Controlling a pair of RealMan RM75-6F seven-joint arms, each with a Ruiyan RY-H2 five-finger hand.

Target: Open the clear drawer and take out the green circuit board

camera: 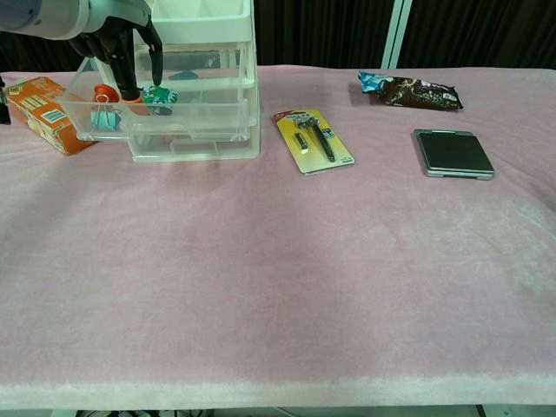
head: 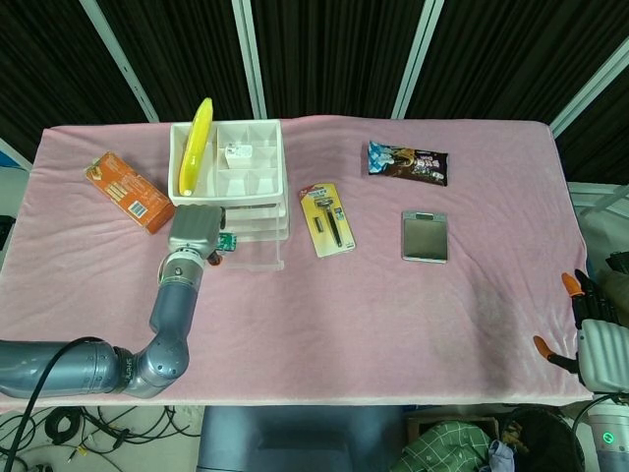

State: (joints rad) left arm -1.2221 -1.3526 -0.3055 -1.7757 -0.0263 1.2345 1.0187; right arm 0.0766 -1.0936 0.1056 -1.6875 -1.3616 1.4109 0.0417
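Pink cloth is covering the table on which a clear drawer unit is standing, its middle drawer pulled out toward the front left. Inside this open drawer the green circuit board is lying beside a blue binder clip. From above, the left hand is reaching into the drawer, dark fingers pointing down and touching the board; whether they are actually pinching it cannot be told. At the table's near right corner the right hand is hanging with fingers apart, holding nothing. An orange box, a carded razor and a snack packet are bearing print too small to read.
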